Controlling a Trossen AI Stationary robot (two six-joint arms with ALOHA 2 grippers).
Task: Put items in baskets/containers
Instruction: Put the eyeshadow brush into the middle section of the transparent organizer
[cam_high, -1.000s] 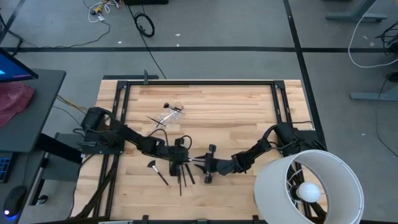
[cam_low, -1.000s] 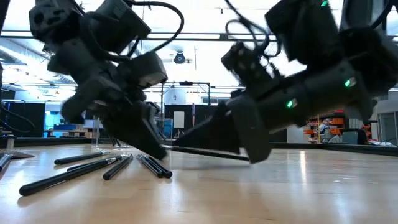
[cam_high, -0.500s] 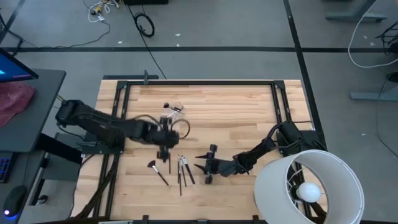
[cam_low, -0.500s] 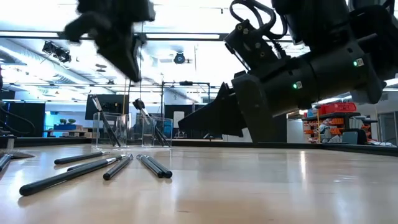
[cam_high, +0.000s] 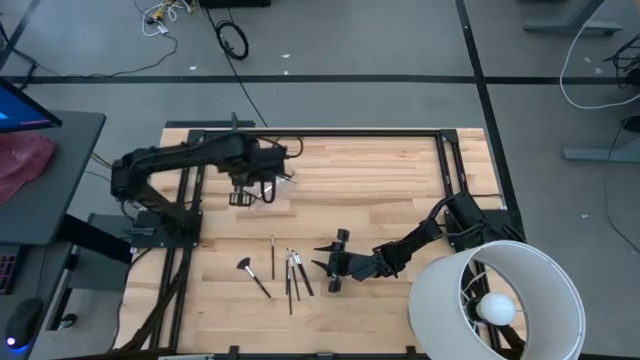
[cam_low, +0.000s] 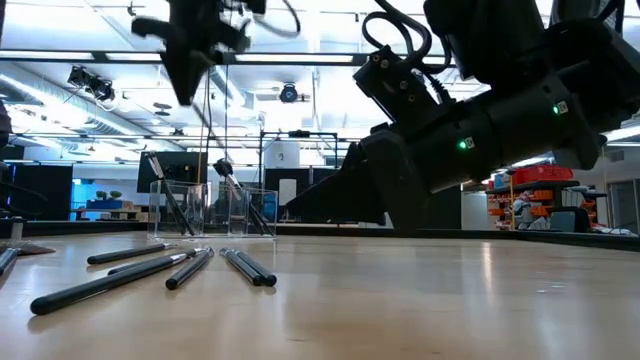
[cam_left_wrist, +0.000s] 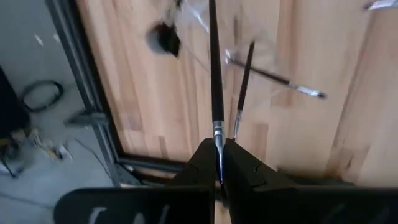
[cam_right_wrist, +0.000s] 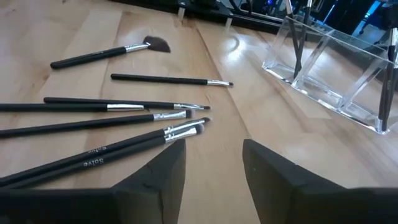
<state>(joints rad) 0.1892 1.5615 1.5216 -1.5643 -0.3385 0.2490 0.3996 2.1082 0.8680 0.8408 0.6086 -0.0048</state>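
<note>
Left gripper (cam_left_wrist: 217, 163): clamped on one brush (cam_left_wrist: 214, 74), hanging handle-down, apparently right over the clear container (cam_right_wrist: 336, 68).
Long axis: slanted, lower end leaning to the right in the low view.
Right gripper (cam_right_wrist: 213, 163): fingers parted, holding nothing, nearest the loose brushes (cam_right_wrist: 112, 121).

Held brush (cam_left_wrist: 215, 74) runs past the left wrist view's edge, tip unseen; container (cam_high: 272, 183) barely shows from above; low view shows brush (cam_low: 8, 258) well inside the frame
</note>
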